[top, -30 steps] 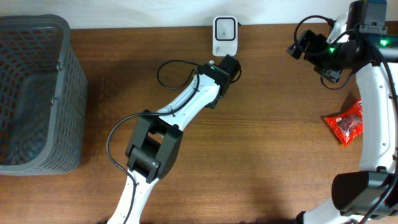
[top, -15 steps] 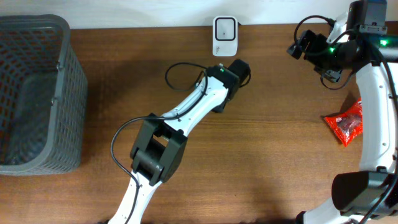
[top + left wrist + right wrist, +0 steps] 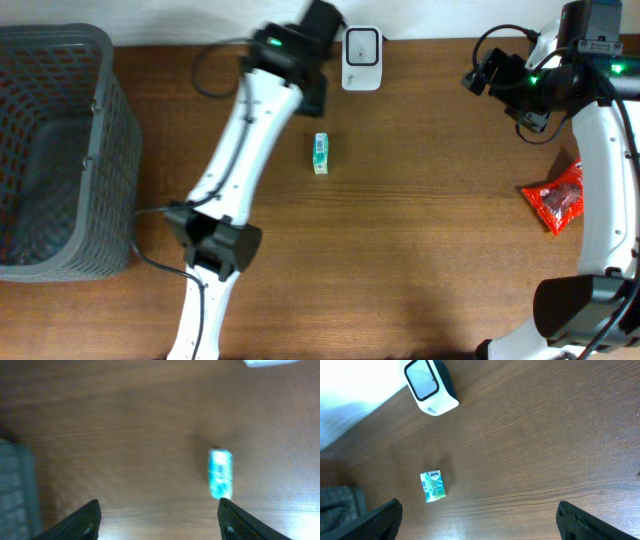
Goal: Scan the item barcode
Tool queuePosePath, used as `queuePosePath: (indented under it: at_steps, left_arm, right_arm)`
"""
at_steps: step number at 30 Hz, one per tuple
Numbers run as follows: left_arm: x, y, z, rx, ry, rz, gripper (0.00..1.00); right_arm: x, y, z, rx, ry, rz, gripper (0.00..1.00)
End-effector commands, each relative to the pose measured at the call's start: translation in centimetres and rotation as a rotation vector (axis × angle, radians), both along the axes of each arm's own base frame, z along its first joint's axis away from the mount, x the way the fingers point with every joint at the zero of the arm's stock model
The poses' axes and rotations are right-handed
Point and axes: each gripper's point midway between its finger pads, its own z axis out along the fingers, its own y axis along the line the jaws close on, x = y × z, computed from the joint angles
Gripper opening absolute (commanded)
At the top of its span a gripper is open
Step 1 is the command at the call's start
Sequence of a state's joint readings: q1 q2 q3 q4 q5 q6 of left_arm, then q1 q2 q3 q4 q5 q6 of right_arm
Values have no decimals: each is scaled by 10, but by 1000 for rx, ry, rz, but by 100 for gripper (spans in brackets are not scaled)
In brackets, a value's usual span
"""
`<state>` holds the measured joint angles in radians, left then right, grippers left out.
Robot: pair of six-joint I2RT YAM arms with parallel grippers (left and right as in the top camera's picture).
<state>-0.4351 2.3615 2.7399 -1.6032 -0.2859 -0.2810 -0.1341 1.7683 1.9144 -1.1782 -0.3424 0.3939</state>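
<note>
The item, a small green-and-white pack (image 3: pixel 320 153), stands on its narrow long edge on the wooden table, in front of the white barcode scanner (image 3: pixel 361 58) at the back edge. My left gripper (image 3: pixel 320 20) hovers high by the back edge, left of the scanner. In the left wrist view its jaws (image 3: pixel 158 501) stand wide open and empty, and the pack (image 3: pixel 220 473) shows blurred below. My right gripper (image 3: pixel 490 70) hangs at the far right, open and empty (image 3: pixel 479 505). Its view shows the pack (image 3: pixel 433 487) and the scanner (image 3: pixel 430 385).
A grey mesh basket (image 3: pixel 60 150) stands at the left edge. A red packet (image 3: pixel 560 197) lies at the right, beside the right arm. A black cable loops along the left arm.
My left gripper has opened and let go of the pack, which now stands on the table. The left arm swung up and left to the back edge. The right arm has not moved.
</note>
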Motion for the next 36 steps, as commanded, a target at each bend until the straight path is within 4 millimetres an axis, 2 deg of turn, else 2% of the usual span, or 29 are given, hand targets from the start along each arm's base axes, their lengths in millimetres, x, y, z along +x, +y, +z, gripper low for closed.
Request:
queuePosePath:
  at_steps: [1,3,7,14,21,23,27,28,29,36]
  left_arm:
    - [11,52,21,0,-50,116,100]
    - [13,72,16,-8,-28,157,99]
    - [14,85,5,-66,23,183,99]
    - [6,67,-40,-125,164,153,100]
    - [-3,63,-99,-103,280,152,99]
    - [-5,63,-110,-97,299,153,97]
    - [-6,64,-122,-92,312,155,34]
    - [-5,64,-122,-94,308,154,6]
    - [-4,63,-122,-96,303,154,0]
    - [-5,61,-123,-106,309,151,0]
  right_arm:
    - [1,1,0,5,2,-2,98]
    - [1,1,0,5,2,-2,99]
    - [1,1,0,5,2,-2,98]
    - [1,1,0,5,2,-2,98]
    - [1,2,0,8,2,0,98]
    - [1,2,0,8,2,0,99]
    - [1,2,0,8,2,0,98]
    - [1,2,0,8,2,0,98]
    - [1,2,0,8,2,0,98]
    - [1,2,0,8,2,0,99]
